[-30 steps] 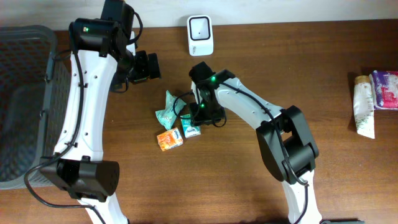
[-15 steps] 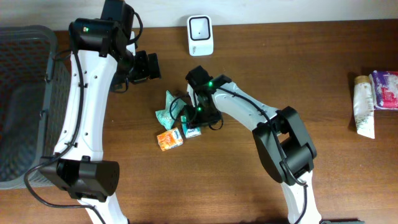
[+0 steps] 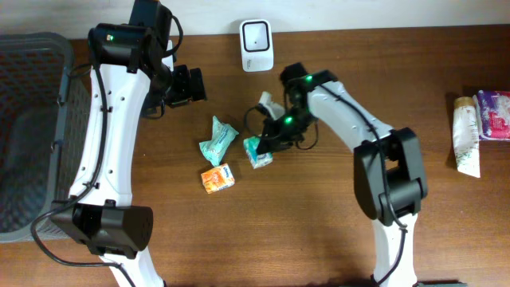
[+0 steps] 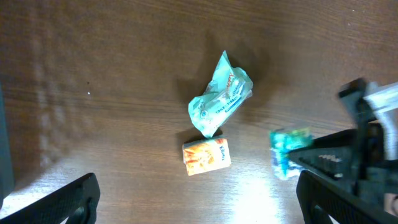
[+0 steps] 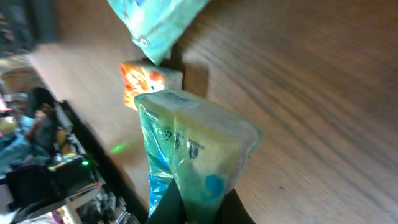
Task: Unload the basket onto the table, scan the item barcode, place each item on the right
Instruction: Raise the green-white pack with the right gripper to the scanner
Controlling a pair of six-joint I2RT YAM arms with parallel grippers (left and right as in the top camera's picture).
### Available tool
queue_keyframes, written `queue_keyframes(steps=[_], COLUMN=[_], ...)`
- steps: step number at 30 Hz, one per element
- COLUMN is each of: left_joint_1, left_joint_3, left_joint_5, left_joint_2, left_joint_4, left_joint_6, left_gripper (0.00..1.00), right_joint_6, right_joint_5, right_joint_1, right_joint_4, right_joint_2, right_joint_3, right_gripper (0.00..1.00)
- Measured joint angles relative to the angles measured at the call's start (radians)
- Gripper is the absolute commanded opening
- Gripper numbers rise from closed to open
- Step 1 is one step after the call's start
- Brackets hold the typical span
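Item for scanning: a small soft packet [image 3: 256,151], teal and pale green film with small print on one face, its end seam crimped. From the right wrist it shows as a puffed, pillow-like pack. Right gripper [image 3: 266,144] is closed tight on one end of the packet, which sticks out beyond the fingertips, tilted, at the middle of the wooden table [image 3: 319,231]; whether its far end touches the wood cannot be told. White scanner [image 3: 256,45] stands at the table's back edge, apart from the packet. Near the packet lie a crumpled teal pouch [image 3: 217,137] and, just below that, a small orange box [image 3: 217,178] — neither touches the packet. Left gripper [image 3: 188,84] hangs above the back left of the table, fingers spread wide, holding nothing. Containers: one grey mesh basket [image 3: 62,56] at the left edge of the table; what lies inside cannot be made out. At the far right edge, a pale tube [image 3: 467,137] lies next to a purple pack [image 3: 494,114].
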Motion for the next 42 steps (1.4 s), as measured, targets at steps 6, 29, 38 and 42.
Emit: queue_keyframes(steps=[6, 29, 38, 42], left_joint_1=[0.0, 0.0, 0.0, 0.0], left_joint_3=[0.0, 0.0, 0.0, 0.0], left_joint_5=[0.0, 0.0, 0.0, 0.0], left_joint_2=[0.0, 0.0, 0.0, 0.0], left_joint_4=[0.0, 0.0, 0.0, 0.0], left_joint_6=[0.0, 0.0, 0.0, 0.0], left_gripper=[0.99, 0.99, 0.99, 0.99], right_joint_6=[-0.164, -0.124, -0.124, 0.01], right_joint_5=[-0.461, -0.746, -0.681, -0.345], right_joint_1=[-0.209, -0.252, -0.25, -0.214], right_joint_4=[0.013, 0.346, 0.322, 0.28], right_joint_2=[0.0, 0.0, 0.0, 0.0], right_joint_3=[0.0, 0.0, 0.0, 0.001], right_gripper=[0.04, 0.04, 0.04, 0.04])
